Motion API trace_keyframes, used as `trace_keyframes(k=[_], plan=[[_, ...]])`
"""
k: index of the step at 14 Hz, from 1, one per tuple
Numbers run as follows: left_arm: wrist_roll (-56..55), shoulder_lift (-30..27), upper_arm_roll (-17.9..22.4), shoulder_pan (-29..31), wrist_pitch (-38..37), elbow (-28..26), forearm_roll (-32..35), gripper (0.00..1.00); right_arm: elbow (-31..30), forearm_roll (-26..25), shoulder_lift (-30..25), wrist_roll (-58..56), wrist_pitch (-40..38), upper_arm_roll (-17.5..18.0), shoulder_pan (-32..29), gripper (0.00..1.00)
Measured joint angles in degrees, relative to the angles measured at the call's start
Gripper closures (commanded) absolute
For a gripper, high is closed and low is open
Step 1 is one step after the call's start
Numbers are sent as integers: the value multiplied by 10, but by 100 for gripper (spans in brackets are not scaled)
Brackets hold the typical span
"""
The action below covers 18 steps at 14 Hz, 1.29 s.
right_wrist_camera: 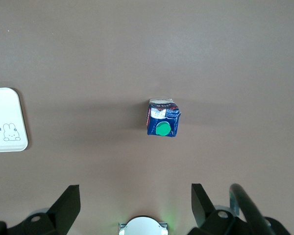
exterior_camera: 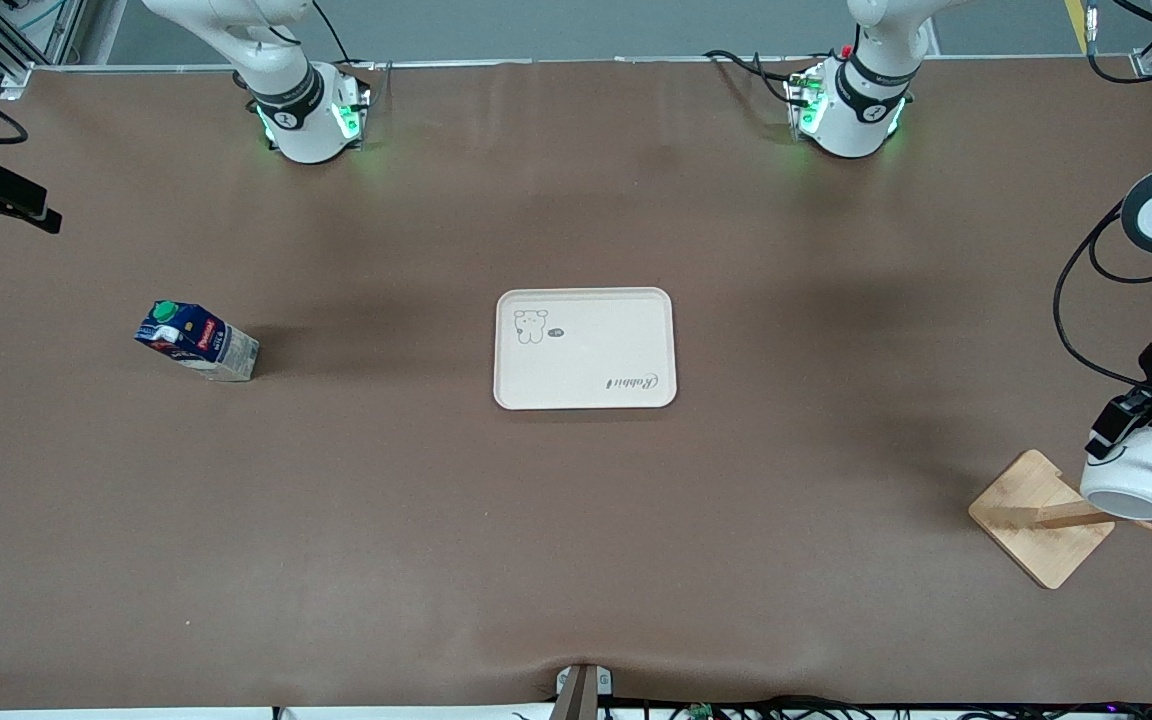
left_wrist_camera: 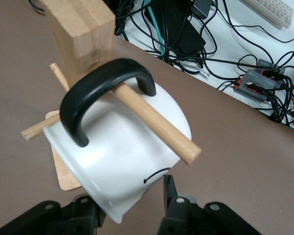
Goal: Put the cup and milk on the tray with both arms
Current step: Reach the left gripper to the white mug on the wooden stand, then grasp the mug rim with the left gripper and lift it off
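Rack: a wooden rack (exterior_camera: 1041, 518) is standing near the table's front edge at the left arm's end, its square base showing whole, its post partly covered by the cup.
Cup: the white cup (exterior_camera: 1131, 480) is hanging tilted on one of the rack's pegs, the peg (left_wrist_camera: 154, 122) passing through the black handle (left_wrist_camera: 95, 95); only a curved stroke of the black drawing on its side is showing.
Left gripper: the left gripper (left_wrist_camera: 132, 205) is sitting at the cup's rim with a finger (left_wrist_camera: 170, 193) on each side of the wall, closing on it; one fingertip is partly hidden behind the cup in the wrist view.
Tray: the cream tray (exterior_camera: 584, 348) is lying flat at the middle of the table, nothing on it.
Milk: the carton (exterior_camera: 198, 340) is standing toward the right arm's end of the table, well apart from the tray, its green cap (right_wrist_camera: 162, 129) facing up.
Right gripper: the right gripper (right_wrist_camera: 134, 205) is hovering high over the table beside the carton, fingers spread wide and holding nothing; in the front view only a dark part is showing at the picture's edge.
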Motion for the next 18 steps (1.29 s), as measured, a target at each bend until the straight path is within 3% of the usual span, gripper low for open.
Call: trace_keyframes(k=[2,6,13,18], plan=[[0,0,-6,-1,0,0,-1,87,0,0,0,0,0,0,0,0],[3,0,-16,-5,1,8,-3,100,0,0,0,0,0,-1,0,0],[3,-6,-22,-5,-24,10,-3,100,0,0,4,0,0,-3,0,0],[3,-63,-24,-5,-164,14,-3,100,0,0,5,0,0,-3,0,0]])
